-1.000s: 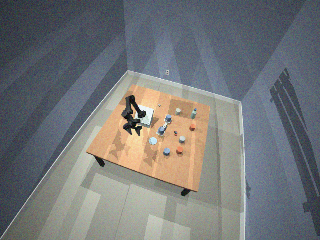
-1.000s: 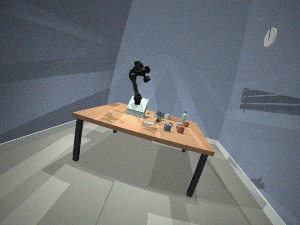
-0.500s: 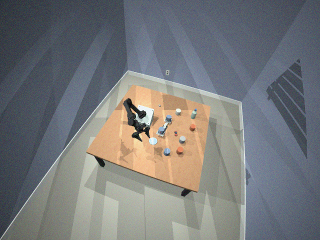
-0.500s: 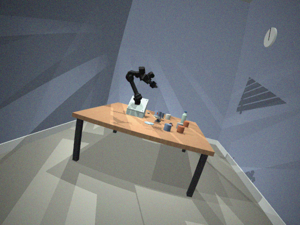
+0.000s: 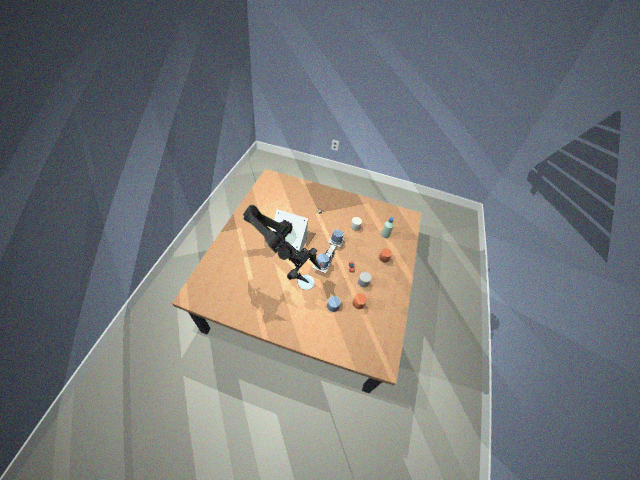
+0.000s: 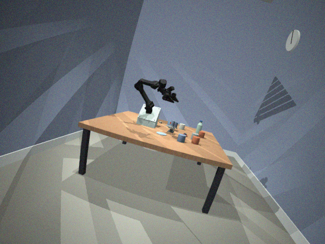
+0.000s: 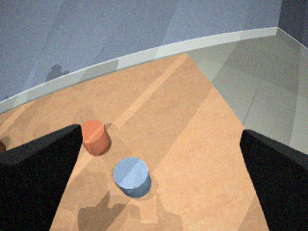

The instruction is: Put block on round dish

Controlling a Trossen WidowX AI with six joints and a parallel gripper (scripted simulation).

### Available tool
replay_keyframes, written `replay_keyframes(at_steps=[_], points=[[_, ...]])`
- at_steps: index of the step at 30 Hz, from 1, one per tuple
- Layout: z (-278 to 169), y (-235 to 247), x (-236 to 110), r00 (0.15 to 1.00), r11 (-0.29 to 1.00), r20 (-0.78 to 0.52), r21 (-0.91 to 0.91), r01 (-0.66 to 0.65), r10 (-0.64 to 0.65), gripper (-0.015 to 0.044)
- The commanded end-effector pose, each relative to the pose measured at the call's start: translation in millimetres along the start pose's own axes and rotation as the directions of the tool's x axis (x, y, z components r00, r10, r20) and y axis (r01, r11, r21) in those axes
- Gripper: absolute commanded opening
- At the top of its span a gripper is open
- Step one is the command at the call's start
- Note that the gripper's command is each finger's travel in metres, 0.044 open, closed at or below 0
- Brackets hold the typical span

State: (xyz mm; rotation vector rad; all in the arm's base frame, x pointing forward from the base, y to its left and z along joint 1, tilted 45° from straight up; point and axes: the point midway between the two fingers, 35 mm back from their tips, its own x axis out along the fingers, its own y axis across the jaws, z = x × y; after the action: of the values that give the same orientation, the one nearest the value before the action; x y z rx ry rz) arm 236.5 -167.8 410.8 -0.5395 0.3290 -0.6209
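My open, empty gripper [image 5: 314, 274] [image 6: 175, 101] [image 7: 161, 130] hangs high above the table, over the area of the dish and balance. The pale blue round dish [image 5: 305, 286] [image 6: 161, 133] lies on the table and is partly covered by a finger in the top view. The balance [image 5: 331, 251] [image 6: 170, 130] carries two blue cups. The near cup [image 5: 323, 260] [image 6: 172, 123] shows a small reddish patch. The far cup [image 5: 337, 236] [image 6: 176, 125] appears lower, with the beam tilted towards it. No block is visible; the cups hide what is under them.
A blue cylinder [image 5: 333, 303] [image 6: 181, 138] [image 7: 132, 174], an orange one [image 5: 359, 301] [image 6: 195, 140] [image 7: 97, 138] and a grey one [image 5: 364, 279] stand right of the dish. Another orange cylinder [image 5: 385, 255], a white one [image 5: 356, 223] and a bottle [image 5: 387, 228] [image 6: 199, 127] stand beyond the balance.
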Motion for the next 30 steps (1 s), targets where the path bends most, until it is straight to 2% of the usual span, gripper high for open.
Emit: replay_keyframes(at_steps=[1,9,16,24,30], points=[[-19.9,42.0,16.1,0.991,0.992,-0.090,0.079,-0.095,0.102,0.0440],[-52.7,123.9,26.3,0.932,0.956,-0.251,0.200,-0.216,0.263,0.0440],[-86.3,196.4,13.9,0.848,0.932,-0.401,0.250,-0.263,0.347,0.0440],[-129.7,264.3,-22.0,0.763,0.941,-0.551,0.213,-0.264,0.339,0.0440],[-160.3,295.2,-54.1,0.746,0.961,-0.609,0.125,-0.246,0.270,0.0440]])
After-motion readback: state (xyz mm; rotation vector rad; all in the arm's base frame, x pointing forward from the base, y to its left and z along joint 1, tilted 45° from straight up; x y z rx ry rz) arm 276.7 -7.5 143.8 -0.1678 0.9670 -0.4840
